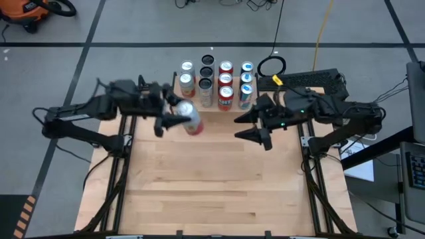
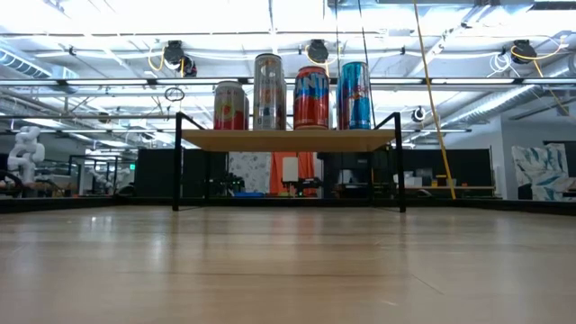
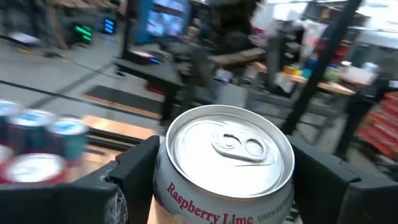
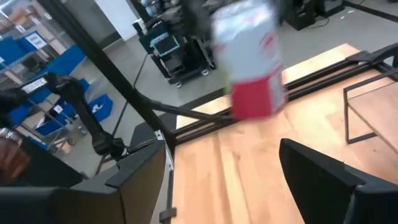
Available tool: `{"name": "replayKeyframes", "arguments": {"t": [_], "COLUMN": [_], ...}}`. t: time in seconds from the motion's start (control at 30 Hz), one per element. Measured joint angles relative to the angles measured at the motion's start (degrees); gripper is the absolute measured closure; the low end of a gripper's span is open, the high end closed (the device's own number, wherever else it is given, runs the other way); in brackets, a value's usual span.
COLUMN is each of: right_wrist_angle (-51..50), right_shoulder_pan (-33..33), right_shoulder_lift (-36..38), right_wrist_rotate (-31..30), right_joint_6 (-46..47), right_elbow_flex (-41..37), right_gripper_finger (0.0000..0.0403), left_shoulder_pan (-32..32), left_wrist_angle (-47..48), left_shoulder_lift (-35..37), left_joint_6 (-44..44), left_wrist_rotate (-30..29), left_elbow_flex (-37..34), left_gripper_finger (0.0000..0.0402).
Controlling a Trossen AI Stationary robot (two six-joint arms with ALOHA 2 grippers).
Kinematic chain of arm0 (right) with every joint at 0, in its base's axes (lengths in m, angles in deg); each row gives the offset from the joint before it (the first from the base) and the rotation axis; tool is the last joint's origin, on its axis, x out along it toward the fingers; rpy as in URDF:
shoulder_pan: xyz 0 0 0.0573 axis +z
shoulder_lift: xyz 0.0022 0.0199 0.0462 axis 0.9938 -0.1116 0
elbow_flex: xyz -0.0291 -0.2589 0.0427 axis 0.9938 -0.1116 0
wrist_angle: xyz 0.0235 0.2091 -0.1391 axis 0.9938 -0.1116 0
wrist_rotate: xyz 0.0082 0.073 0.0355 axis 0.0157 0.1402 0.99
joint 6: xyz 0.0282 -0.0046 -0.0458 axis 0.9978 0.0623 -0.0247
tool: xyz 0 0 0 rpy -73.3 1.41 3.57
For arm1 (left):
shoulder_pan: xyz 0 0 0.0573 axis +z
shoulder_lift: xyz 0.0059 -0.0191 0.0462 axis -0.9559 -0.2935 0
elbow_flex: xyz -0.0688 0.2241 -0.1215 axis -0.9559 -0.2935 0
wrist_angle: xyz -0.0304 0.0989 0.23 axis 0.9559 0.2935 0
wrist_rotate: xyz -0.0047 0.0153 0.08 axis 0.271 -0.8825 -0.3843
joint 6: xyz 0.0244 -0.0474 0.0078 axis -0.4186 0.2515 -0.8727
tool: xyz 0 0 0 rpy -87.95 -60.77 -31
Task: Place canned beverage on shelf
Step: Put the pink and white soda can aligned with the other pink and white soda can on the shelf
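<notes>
A white-and-red can [image 1: 188, 118] labelled Raspberry Lime hangs roughly upright above the table's far left part, with my left gripper [image 1: 178, 118] shut on it. Its silver top [image 3: 231, 152] fills the left wrist view. My right gripper [image 1: 251, 127] stands open to the can's right, apart from it. In the right wrist view the can [image 4: 250, 62] shows beyond my right gripper's spread fingers. The shelf [image 1: 216, 98] stands on its black legs at the table's far edge and bears several upright cans [image 2: 290, 94]. Neither gripper nor the held can shows in the low view. My left gripper pinches the can's side wall just below the rim [image 3: 163, 180] between its two fingers [image 3: 134, 171], one on each side. The fingers reach in level from the table's left. The can is lifted clear of the table, top up and slightly tilted.
Bare tabletop [image 1: 212, 179] stretches from the grippers to the near edge. The shelf's black legs [image 2: 176, 162] stand on the table at the far side. A keyboard [image 1: 312, 79] and a coiled cable [image 1: 271, 66] lie beyond the far right corner.
</notes>
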Motion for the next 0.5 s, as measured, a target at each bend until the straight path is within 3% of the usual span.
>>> {"name": "replayKeyframes", "arguments": {"t": [0.23, 0.5], "right_wrist_angle": [-1.88, 15.2], "right_shoulder_pan": [4.52, 12.84], "right_shoulder_lift": [2.27, 2.98], "right_wrist_rotate": [-4.97, -9.23], "right_joint_6": [1.8, 11.3], "right_elbow_flex": [-2.99, -16.87], "right_gripper_finger": [0.0114, 0.0115], "left_shoulder_pan": [13.24, 24.46], "left_wrist_angle": [4.37, 5.13], "left_shoulder_lift": [4.21, 4.37], "left_joint_6": [-4.46, -10.7], "left_wrist_rotate": [7.89, 19.01], "left_elbow_flex": [0.08, -1.65], "left_gripper_finger": [0.0117, 0.0117]}}
